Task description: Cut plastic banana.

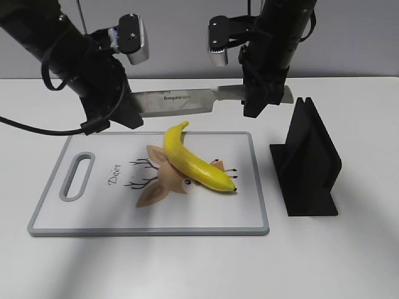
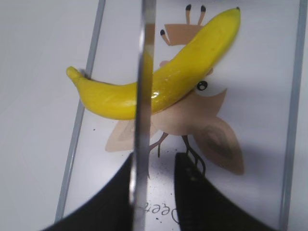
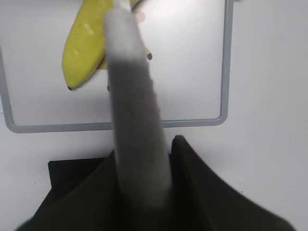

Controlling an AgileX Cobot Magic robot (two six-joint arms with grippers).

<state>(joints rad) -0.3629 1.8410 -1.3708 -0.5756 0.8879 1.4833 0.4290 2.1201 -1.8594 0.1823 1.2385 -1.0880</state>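
The plastic banana (image 1: 196, 165) is yellow and whole and lies slantwise on the grey-rimmed white cutting board (image 1: 93, 212), over a deer drawing. A knife (image 1: 181, 99) hangs level above the board's far edge, behind the banana. My right gripper (image 1: 255, 109) is shut on its grey handle (image 3: 132, 96). My left gripper (image 1: 124, 115) is at the blade's tip end. In the left wrist view the blade (image 2: 146, 48) runs between the open fingers (image 2: 155, 161), against the left one, with a gap to the right one. It crosses over the banana (image 2: 168, 82).
A black knife stand (image 1: 308, 162) stands on the white table right of the board; it also shows in the right wrist view (image 3: 72, 173). The board has a handle slot (image 1: 76, 176) at its left end. The board's rim (image 3: 224, 72) shows below the right gripper.
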